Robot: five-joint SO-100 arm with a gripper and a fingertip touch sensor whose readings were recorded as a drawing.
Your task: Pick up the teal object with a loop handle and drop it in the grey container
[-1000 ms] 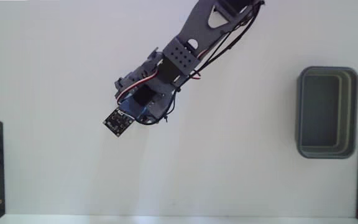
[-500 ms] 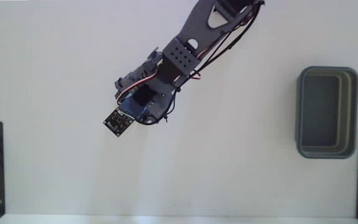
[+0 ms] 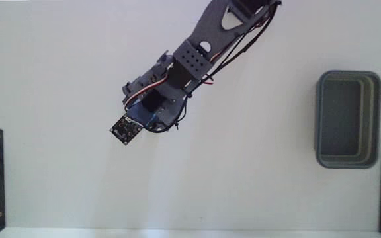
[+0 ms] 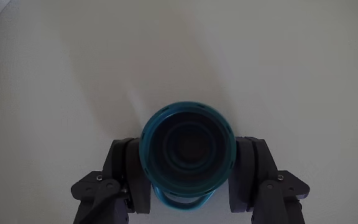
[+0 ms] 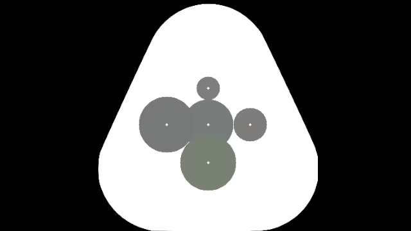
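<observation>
Gripper (image 4: pixel 187 177) clenched on teal cup (image 4: pixel 187 149), one finger (image 4: pixel 129 174) each side, loop handle (image 4: pixel 182 199) toward wrist, hollow facing camera. Cup well apart from grey tub (image 3: pixel 348 119), far left of it in fixed view, over white table (image 3: pixel 256 185).

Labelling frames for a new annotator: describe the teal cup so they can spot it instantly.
Start from the white table and follow the dark arm down to its end effector. The teal cup sits between the two black fingers, dark hollow facing the wrist camera. It is the only teal thing, with a thin loop handle at its lower edge.
</observation>
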